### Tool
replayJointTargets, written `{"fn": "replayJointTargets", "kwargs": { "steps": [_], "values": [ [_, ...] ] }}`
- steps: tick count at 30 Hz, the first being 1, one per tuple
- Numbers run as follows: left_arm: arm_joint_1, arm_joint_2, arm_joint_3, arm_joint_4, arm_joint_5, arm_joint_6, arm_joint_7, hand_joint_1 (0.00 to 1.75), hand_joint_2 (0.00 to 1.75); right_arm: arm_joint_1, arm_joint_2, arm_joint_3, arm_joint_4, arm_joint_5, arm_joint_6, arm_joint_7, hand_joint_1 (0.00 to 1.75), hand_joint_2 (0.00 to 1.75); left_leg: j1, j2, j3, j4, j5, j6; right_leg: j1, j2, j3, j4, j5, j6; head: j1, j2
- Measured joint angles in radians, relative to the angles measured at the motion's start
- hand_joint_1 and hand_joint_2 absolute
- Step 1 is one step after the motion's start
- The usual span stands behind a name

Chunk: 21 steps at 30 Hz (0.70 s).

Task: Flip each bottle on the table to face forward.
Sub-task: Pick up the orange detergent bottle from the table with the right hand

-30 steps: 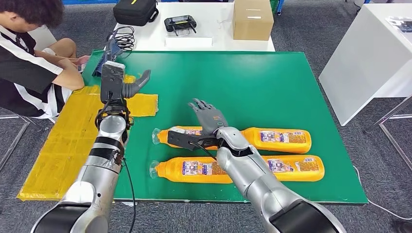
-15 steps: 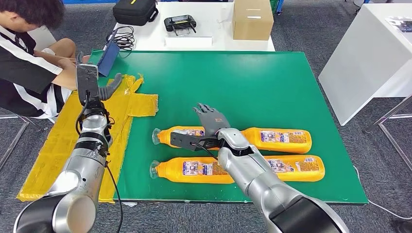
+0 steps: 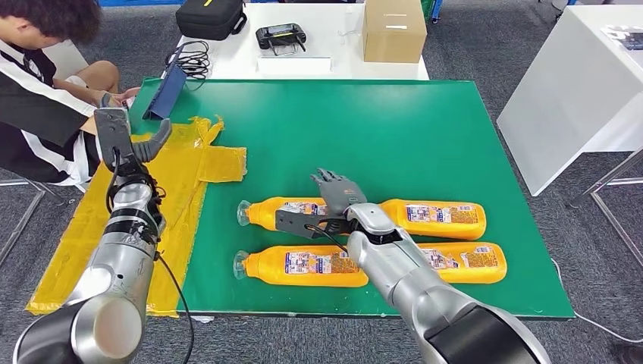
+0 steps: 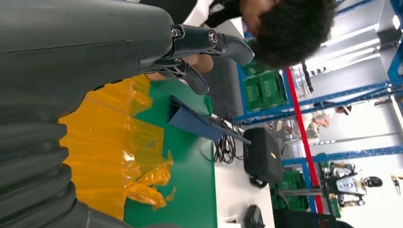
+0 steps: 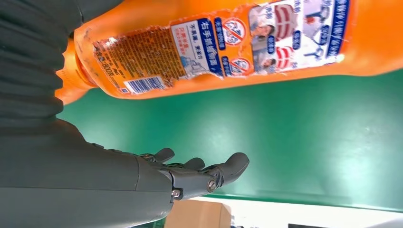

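Orange bottles, far [image 3: 425, 218] and near [image 3: 318, 265], lie label-up; my right hand [image 3: 334, 199] hovers spread and empty, left hand [image 3: 121, 136] empty too; unclear what remains.

The scene is viewed by the head camera from high on the robot's body, facing forward and down, so that the whole green worktop [image 3: 425, 129] is taken in from a moderate distance. The left wrist camera is set close behind the left robot hand [image 4: 190, 52] and is turned on its side, looking out past the yellow sheet [image 4: 119, 152] along the worktop's left edge; that sheet is shared with the head view. The right wrist camera is held very near an orange bottle [image 5: 228, 42], also seen from the head.
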Motion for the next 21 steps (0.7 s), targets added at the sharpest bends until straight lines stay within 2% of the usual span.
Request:
{"fn": "replayJointTargets", "kwargs": {
  "steps": [10, 21],
  "values": [
    [-0.002, 0.007, 0.024, 0.001, -0.003, -0.029, -0.008, 0.00, 1.75, -0.001, -0.008, -0.005, 0.019, -0.001, 0.025, 0.012, 0.00, 1.75, 0.000, 0.000, 0.000, 0.000, 0.000, 0.000, 0.000, 0.000, 0.000, 0.000, 0.000, 0.000, 0.000, 0.000],
    [-0.013, -0.012, 0.006, -0.002, -0.018, -0.077, -0.018, 0.00, 1.75, 0.000, -0.013, -0.017, 0.031, 0.003, 0.060, -0.037, 0.00, 1.75, 0.000, 0.000, 0.000, 0.000, 0.000, 0.000, 0.000, 0.000, 0.000, 0.000, 0.000, 0.000, 0.000, 0.000]
  ]
}}
